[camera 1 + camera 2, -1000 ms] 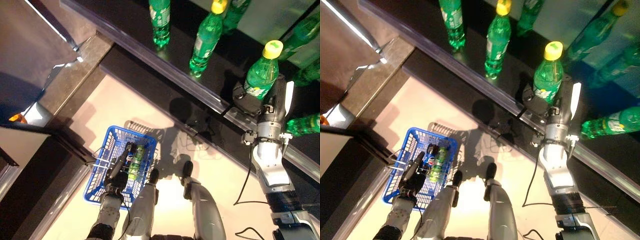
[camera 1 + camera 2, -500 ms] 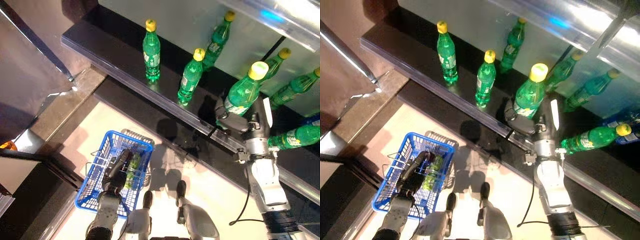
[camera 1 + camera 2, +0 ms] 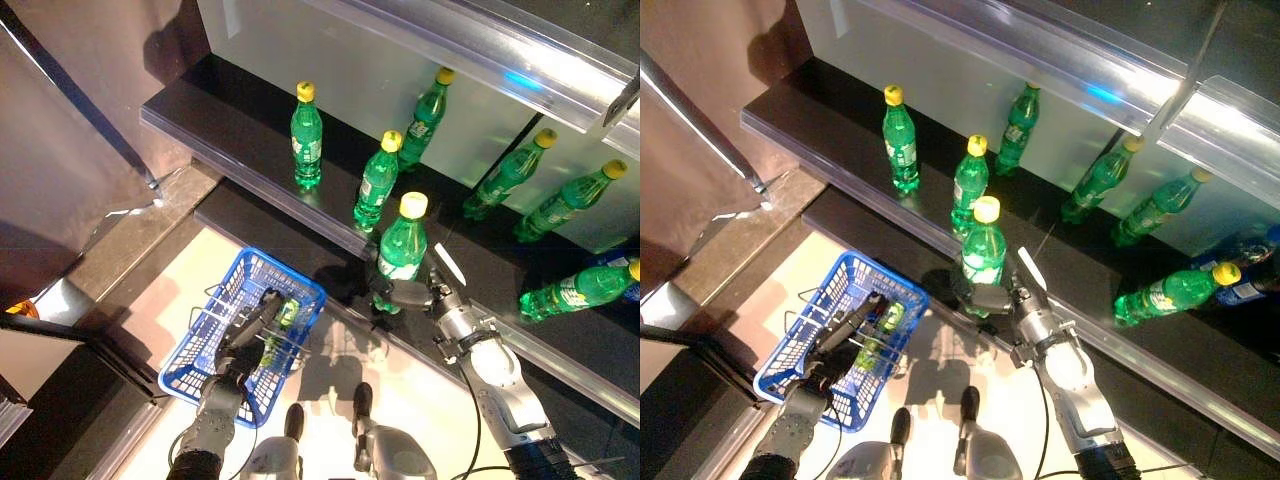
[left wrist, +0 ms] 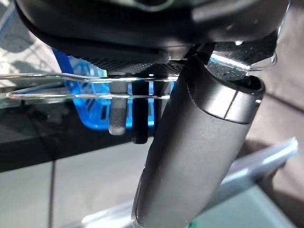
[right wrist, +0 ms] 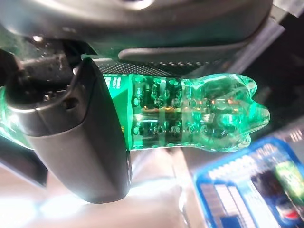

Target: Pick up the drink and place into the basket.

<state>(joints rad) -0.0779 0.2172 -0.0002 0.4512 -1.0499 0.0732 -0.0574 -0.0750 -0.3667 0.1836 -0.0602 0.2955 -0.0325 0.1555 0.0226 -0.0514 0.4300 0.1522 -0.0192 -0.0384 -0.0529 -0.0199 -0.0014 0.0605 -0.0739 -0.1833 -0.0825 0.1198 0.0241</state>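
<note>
My right hand (image 3: 415,296) is shut on a green bottle with a yellow cap (image 3: 401,247) and holds it upright, off the black shelf (image 3: 250,140), above the floor to the right of the blue basket (image 3: 235,335). The right wrist view shows the thumb (image 5: 80,137) curled round the bottle's body (image 5: 190,116), with the blue basket (image 5: 237,190) below. My left hand (image 3: 245,340) is shut on the basket's thin wire handles (image 4: 71,88) and holds it up at the lower left. Drinks (image 3: 878,335) lie inside the basket.
More green bottles (image 3: 306,135) stand on the black shelf, others at the back right (image 3: 515,175), and one lies on its side (image 3: 580,290) at the right. A lower black step (image 3: 280,215) runs under the shelf. Pale floor (image 3: 330,370) lies under the basket.
My right hand has lifted the green bottle off the shelf and brought it left toward the basket. The camera has tilted, so more of the shelf shows. The basket hangs higher and nearer the shelf.
</note>
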